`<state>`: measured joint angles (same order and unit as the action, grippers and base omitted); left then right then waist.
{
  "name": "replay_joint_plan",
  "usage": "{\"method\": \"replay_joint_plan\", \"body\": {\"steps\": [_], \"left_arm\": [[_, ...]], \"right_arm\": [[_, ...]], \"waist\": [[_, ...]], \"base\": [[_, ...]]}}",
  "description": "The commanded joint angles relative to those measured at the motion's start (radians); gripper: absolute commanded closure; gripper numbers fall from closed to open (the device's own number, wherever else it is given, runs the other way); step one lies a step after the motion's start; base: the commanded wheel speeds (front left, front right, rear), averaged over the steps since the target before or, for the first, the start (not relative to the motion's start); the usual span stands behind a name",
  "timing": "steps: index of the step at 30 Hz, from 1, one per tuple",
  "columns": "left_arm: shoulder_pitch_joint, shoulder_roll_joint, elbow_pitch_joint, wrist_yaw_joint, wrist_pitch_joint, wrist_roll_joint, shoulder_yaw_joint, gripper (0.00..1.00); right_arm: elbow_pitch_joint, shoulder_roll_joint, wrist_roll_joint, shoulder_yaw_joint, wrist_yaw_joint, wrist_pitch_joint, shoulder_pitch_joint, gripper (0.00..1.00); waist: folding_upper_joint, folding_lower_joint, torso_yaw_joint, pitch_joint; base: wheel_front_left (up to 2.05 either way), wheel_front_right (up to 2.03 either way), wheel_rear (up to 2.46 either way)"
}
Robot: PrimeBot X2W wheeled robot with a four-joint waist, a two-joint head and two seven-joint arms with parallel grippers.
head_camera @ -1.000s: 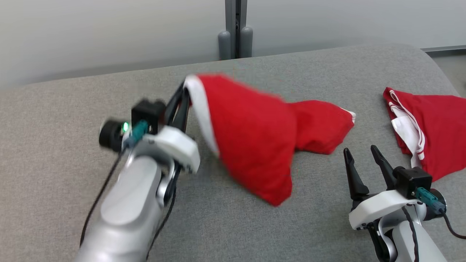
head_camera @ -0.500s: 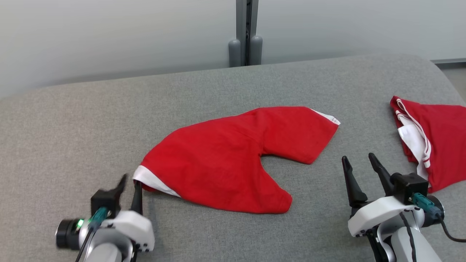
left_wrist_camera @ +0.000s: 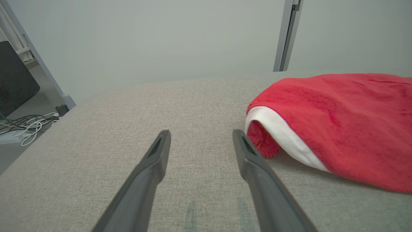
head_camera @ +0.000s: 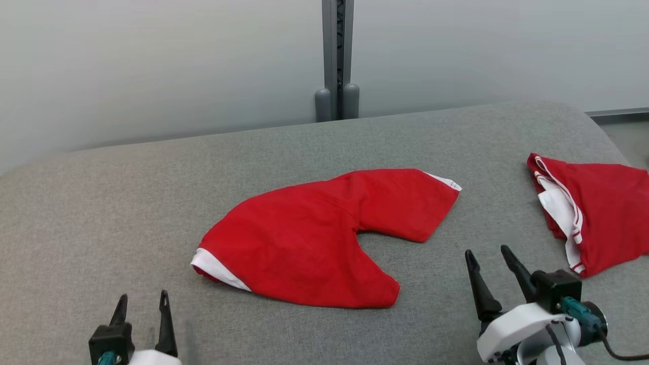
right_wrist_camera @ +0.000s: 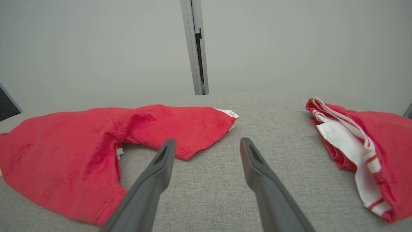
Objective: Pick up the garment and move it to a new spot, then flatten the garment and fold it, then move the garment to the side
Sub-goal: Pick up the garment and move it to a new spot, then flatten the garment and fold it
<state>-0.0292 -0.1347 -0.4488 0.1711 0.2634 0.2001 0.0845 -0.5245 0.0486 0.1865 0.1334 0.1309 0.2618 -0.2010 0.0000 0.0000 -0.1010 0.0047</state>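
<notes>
Since the red cloth garment with a white hem (head_camera: 304, 243) lay spread midway on the grey fabric surface (head_camera: 127, 192), I held my left pincer (head_camera: 143, 295) and right pincer (head_camera: 487, 250) wide and empty near its two ends, judging flattening came next.

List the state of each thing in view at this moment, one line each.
shorts: lying spread on the grey cushion, unfolded, held by nothing.
other garment: folded at the right, white striped trim showing.
left gripper: open, empty, clear of the shorts.
right gripper: open, empty.
</notes>
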Motion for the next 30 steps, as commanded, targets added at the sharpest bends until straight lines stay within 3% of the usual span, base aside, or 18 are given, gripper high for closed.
{"method": "replay_joint_plan", "body": {"steps": [1,17,30], "left_arm": [[0.024,0.005,0.011,-0.010,0.001,-0.013,-0.019,0.00],[0.076,0.064,0.060,-0.072,0.001,-0.073,-0.125,0.00],[0.029,0.080,0.033,-0.116,0.001,-0.096,-0.118,0.00]], "right_arm": [[0.002,0.005,0.003,0.001,0.000,0.004,0.019,0.00],[-0.007,0.005,0.011,0.051,0.000,0.004,0.053,0.00],[-0.094,0.006,0.101,0.262,0.000,0.004,0.036,0.00]], "waist": [[0.0000,0.0000,-0.001,-0.010],[0.0000,0.0000,0.007,-0.011],[0.0000,0.0000,0.081,0.060]], "base": [[0.00,0.00,0.00],[0.00,0.00,0.00],[0.00,0.00,0.00]]}}
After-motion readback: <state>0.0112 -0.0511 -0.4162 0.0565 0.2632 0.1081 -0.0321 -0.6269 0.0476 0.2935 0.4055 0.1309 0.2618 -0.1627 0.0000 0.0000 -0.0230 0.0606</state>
